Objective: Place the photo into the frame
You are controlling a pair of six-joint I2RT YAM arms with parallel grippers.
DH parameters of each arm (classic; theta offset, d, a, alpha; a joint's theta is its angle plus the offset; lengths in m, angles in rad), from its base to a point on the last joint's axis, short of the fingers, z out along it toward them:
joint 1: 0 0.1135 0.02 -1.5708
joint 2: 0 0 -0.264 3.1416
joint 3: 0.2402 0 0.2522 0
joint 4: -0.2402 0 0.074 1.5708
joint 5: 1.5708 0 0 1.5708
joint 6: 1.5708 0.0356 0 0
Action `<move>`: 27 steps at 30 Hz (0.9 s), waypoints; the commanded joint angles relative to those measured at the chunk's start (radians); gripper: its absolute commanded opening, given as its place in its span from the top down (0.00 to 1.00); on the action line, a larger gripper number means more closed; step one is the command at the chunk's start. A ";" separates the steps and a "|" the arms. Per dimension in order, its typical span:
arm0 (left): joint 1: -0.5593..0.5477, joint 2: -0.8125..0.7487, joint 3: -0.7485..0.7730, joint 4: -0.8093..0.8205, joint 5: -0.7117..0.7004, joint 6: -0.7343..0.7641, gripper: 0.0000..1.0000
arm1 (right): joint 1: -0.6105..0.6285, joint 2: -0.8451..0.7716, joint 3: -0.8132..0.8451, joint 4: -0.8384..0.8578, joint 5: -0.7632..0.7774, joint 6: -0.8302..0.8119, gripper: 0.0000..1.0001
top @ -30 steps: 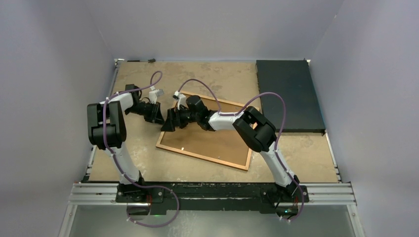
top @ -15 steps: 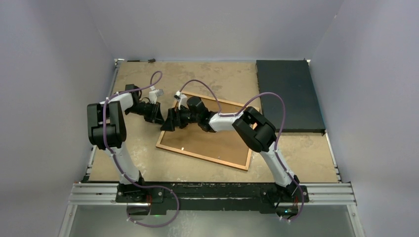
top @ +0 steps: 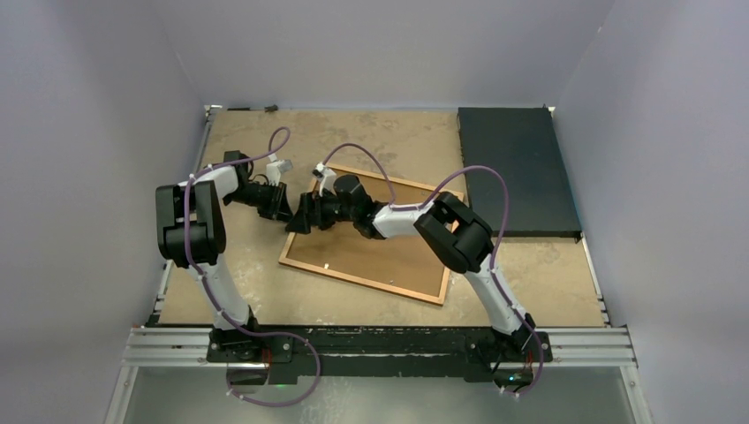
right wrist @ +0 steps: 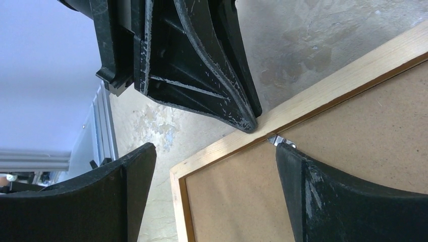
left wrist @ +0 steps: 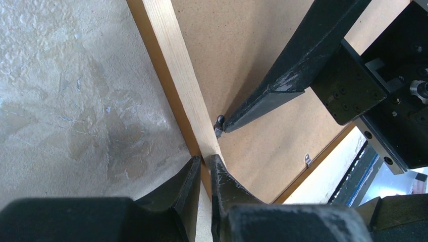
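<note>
Tan tabletop [top: 371, 132], left pincer [left wrist: 204, 161] atop frame [top: 380, 256]

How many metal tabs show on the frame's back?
3: a tab by the frame rail at the right gripper fingertip, two more tabs along the adjoining rail. Others may be hidden.

Pale lilac walls [top: 106, 88] enclose a mottled tan tabletop [top: 389, 132].
</note>
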 commanded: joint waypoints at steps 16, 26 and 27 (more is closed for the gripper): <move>-0.006 0.014 -0.012 0.005 -0.061 0.039 0.90 | 0.046 0.009 0.029 -0.027 0.097 -0.006 0.09; 0.015 -0.010 0.056 -0.059 -0.059 0.055 0.88 | -0.053 -0.322 -0.123 -0.155 0.132 -0.089 0.01; 0.016 -0.015 0.067 -0.072 -0.060 0.062 0.87 | -0.076 -0.366 -0.147 -0.207 0.162 -0.095 0.01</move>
